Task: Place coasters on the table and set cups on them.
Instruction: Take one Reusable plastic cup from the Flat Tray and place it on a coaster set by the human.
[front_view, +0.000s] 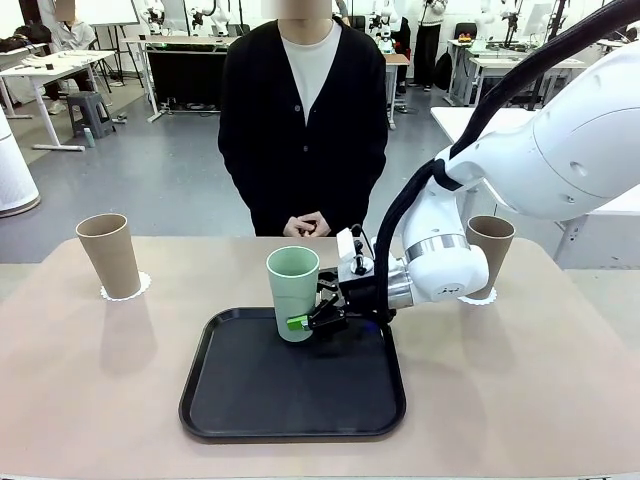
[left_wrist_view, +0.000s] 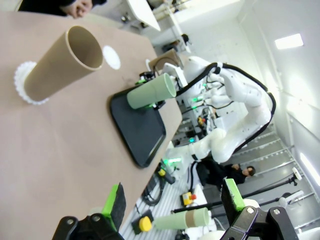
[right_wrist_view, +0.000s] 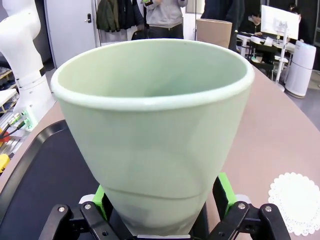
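Observation:
A pale mint green cup (front_view: 293, 288) stands upright at the far edge of the black tray (front_view: 290, 390), and my right gripper (front_view: 306, 321) is shut on its lower part. From the right wrist the same cup (right_wrist_view: 155, 135) sits between the green pads (right_wrist_view: 223, 190). One tan cup (front_view: 108, 254) stands on a coaster (front_view: 126, 291) at the left. Another tan cup (front_view: 490, 243) stands on a coaster (front_view: 478, 297) at the right. A bare coaster (right_wrist_view: 295, 202) lies on the table (front_view: 520, 400) beside the tray. My left gripper (left_wrist_view: 173, 197) hangs open and empty, far above the table.
A person (front_view: 303, 120) stands at the table's far side, hands (front_view: 308, 225) clasped near the edge. The tray (left_wrist_view: 140, 127) takes up the middle front of the table. The right arm (front_view: 450, 260) stretches in from the right, in front of the right tan cup.

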